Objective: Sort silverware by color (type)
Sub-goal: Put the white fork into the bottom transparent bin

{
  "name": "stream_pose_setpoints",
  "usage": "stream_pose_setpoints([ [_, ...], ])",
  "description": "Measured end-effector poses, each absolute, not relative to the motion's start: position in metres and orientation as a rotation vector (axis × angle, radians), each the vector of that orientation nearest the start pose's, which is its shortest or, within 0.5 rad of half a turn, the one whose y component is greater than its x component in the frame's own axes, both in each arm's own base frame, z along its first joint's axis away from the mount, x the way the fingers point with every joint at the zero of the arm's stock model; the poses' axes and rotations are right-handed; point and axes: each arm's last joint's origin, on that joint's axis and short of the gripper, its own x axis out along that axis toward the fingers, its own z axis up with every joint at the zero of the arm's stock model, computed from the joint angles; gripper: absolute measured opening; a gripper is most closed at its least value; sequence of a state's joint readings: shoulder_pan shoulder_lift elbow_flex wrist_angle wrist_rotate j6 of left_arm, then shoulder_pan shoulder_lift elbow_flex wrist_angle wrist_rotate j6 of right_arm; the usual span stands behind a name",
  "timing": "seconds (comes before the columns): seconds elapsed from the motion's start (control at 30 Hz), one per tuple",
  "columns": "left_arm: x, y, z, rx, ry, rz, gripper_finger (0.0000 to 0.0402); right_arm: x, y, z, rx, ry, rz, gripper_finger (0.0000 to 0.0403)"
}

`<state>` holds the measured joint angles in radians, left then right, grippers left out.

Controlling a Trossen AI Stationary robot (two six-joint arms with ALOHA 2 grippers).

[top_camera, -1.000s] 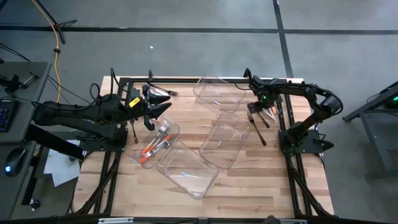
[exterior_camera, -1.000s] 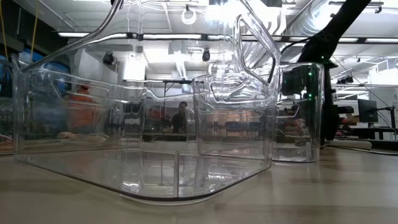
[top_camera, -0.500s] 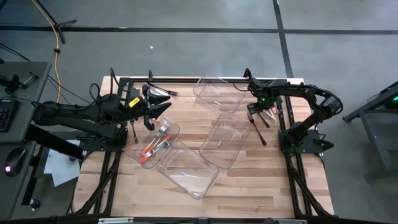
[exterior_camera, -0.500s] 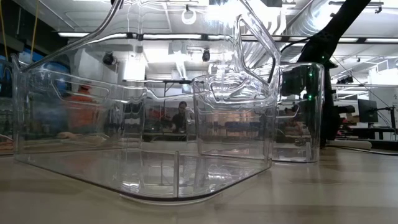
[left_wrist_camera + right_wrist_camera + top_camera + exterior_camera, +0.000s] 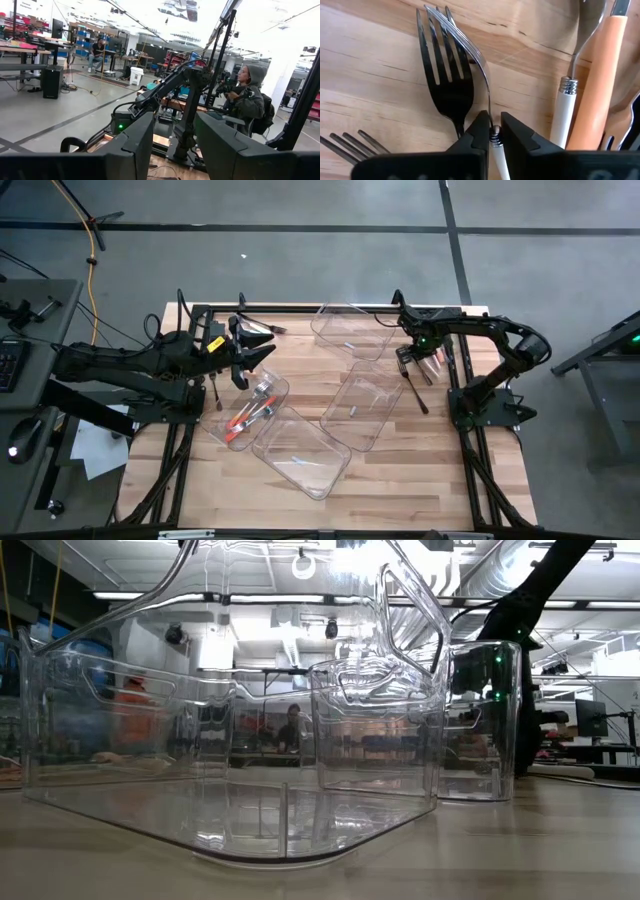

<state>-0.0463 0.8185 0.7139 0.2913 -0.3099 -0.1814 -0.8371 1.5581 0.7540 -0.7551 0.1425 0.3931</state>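
**Fork pinched at the table's right edge**

The right gripper (image 5: 492,131) is closed on the neck of a fork (image 5: 472,60), whose tines reach forward from between the jaws. A second fork (image 5: 442,90) lies flat on the table (image 5: 365,80) directly under the held one, just to one side of the jaws. A third fork's (image 5: 347,142) tines show farther out on that same side. On the jaws' other side lie a spoon (image 5: 572,90) and, touching it, a handle (image 5: 597,85). Seen from above, three bins (image 5: 362,408) sit between this gripper and the left gripper (image 5: 255,352), which hangs beside a bin holding silverware (image 5: 248,416).
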Motion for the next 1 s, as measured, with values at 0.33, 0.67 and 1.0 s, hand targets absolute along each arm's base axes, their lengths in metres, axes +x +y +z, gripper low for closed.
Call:
stream_pose_setpoints([
  [0.33,0.183,0.0,0.348,-0.213,-0.208,0.246,0.0136,0.147,-0.171,0.15,0.808,1.34,-1.108,0.0008],
  [0.67,0.183,0.0,0.348,-0.212,-0.208,0.246,0.0136,0.142,-0.171,0.196,0.754,1.174,-1.133,0.0007],
  [1.0,0.183,0.0,0.348,-0.212,-0.207,0.246,0.0136,0.139,-0.167,0.234,0.703,1.11,-1.135,0.0007],
])
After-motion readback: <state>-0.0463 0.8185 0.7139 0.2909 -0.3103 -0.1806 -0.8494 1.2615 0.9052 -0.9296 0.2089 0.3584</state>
